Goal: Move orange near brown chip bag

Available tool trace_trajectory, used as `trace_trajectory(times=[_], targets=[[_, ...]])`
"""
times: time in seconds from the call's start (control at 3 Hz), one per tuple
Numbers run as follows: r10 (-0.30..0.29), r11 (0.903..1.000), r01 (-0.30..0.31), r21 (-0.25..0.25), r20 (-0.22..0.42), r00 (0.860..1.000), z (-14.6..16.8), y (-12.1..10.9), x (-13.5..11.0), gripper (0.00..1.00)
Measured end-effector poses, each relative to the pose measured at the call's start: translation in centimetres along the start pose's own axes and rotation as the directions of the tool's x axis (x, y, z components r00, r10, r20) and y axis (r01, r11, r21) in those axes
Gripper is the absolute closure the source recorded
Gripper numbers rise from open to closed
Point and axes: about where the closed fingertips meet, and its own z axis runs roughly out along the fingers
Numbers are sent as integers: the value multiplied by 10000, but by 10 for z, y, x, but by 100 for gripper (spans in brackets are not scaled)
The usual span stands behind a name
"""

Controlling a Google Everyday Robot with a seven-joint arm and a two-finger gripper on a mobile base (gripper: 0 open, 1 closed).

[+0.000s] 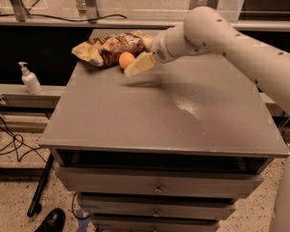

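Note:
The orange [126, 60] lies on the grey table top [174, 115] at the back left, touching the near edge of the brown chip bag [109, 47]. The bag is crinkled, reddish-brown in the middle with pale tan ends, and lies flat. My gripper [137, 66] reaches in from the right on a white arm [232, 37]. It hovers just right of the orange and a little in front of it, open and holding nothing.
The table is a drawer cabinet [157, 187] with its front edge towards the camera. A soap pump bottle [30, 79] stands on a low shelf at the left. Cables [5, 144] and a black shoe [50, 220] are on the floor at the lower left.

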Motion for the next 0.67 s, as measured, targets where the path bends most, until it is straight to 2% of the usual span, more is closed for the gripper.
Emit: trace_trajectory(times=[0.33, 0.67], targets=[[314, 9994, -317, 123, 276, 9991, -61, -23, 12, 0], [548, 9974, -582, 435, 757, 9956, -134, -48, 24, 0]])
